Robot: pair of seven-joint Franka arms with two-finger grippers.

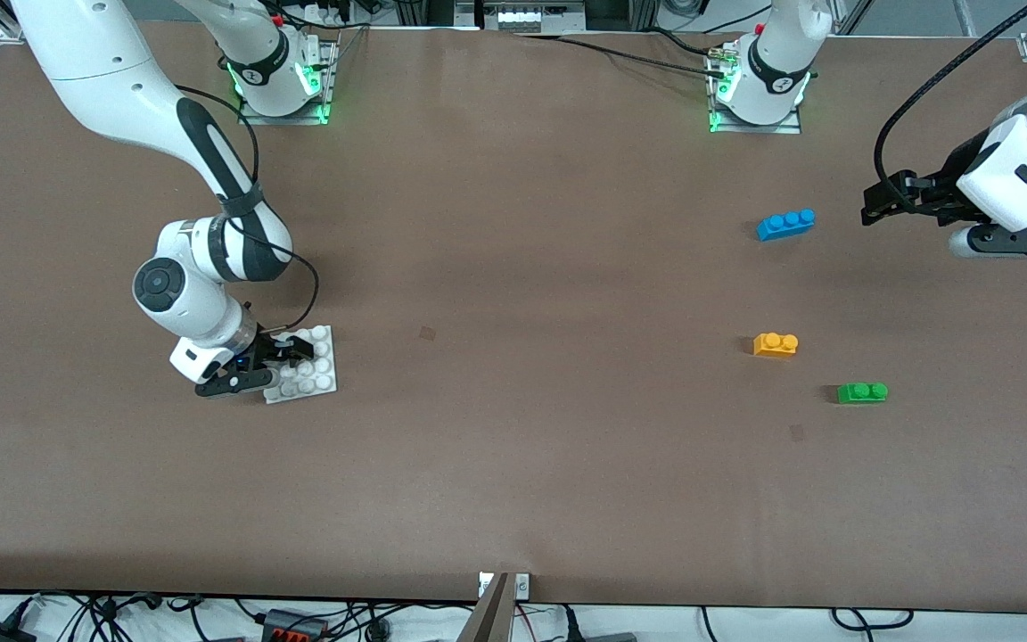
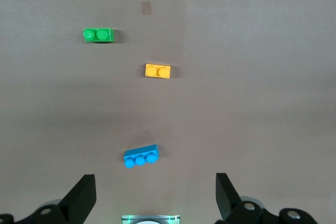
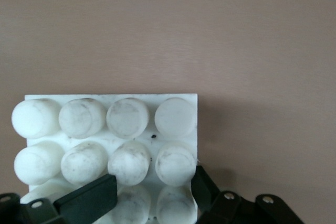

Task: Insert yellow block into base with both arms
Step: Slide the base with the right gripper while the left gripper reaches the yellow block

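Now, in the front view you see the base (image 1: pixel 307 373) lying flat on the table (image 1: pixel 513 464) toward the right arm's end, and the right gripper (image 1: pixel 286 349) is down on it, its fingers spread across the part of the base that lies toward the robots. Well apart from the base, toward the left arm's end, the yellow block (image 1: pixel 776 344) sits alone on the table; the green brick (image 1: pixel 862 392) lies near it and nearer to the front camera, while the blue brick (image 1: pixel 785 224) lies farther from that camera than the yellow block. The left gripper (image 1: pixel 875 207) hangs in the air toward the left arm's end, past the blue brick, holding nothing. In the left wrist view you look down on the yellow block (image 2: pixel 157 71) between the green brick (image 2: pixel 98 35) and the blue brick (image 2: pixel 141 157), with the left gripper (image 2: pixel 155 198) spread wide and empty. In the right wrist view the base (image 3: pixel 110 145) fills the lower left of the frame with its round studs, and the right gripper (image 3: pixel 152 195) straddles it: one finger rests over the studs, the other stands against the base's edge, the jaws parted and not clamped.
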